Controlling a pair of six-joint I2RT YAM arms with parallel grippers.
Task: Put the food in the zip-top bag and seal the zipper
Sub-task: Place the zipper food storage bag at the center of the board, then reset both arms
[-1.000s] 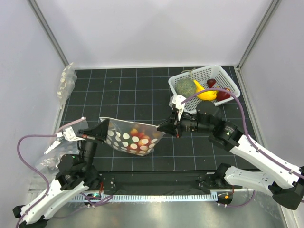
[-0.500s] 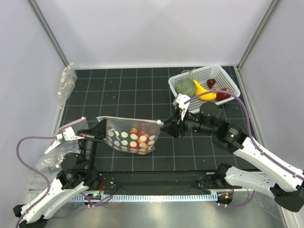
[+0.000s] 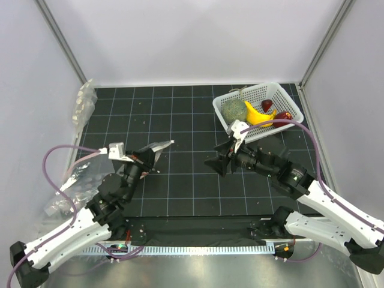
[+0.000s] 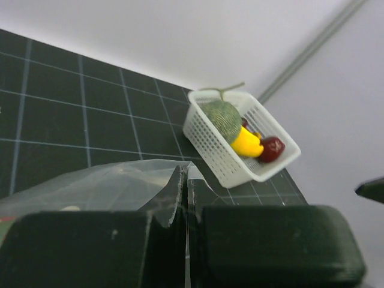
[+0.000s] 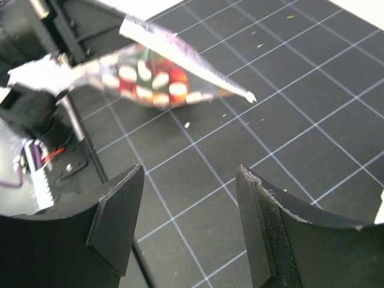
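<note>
Right gripper (image 5: 186, 201) has let go, jaws apart; bag (image 4: 102, 186) swung to my left gripper (image 4: 186, 210), clamped on its edge. Food (image 5: 157, 81) sits inside; next I must let go of the bag.

Bright, even diffuse light; soft shadows. Wrist views: zip-top bag (image 5: 162, 75) slightly motion-blurred, left end effector (image 4: 186, 231) out of focus.

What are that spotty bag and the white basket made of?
The zip-top bag looks like thin, glossy clear plastic film: the red food shows through it, and it creases and sags. The basket looks like rigid, matte white moulded plastic, judging by the even lattice of small holes in its walls.
</note>
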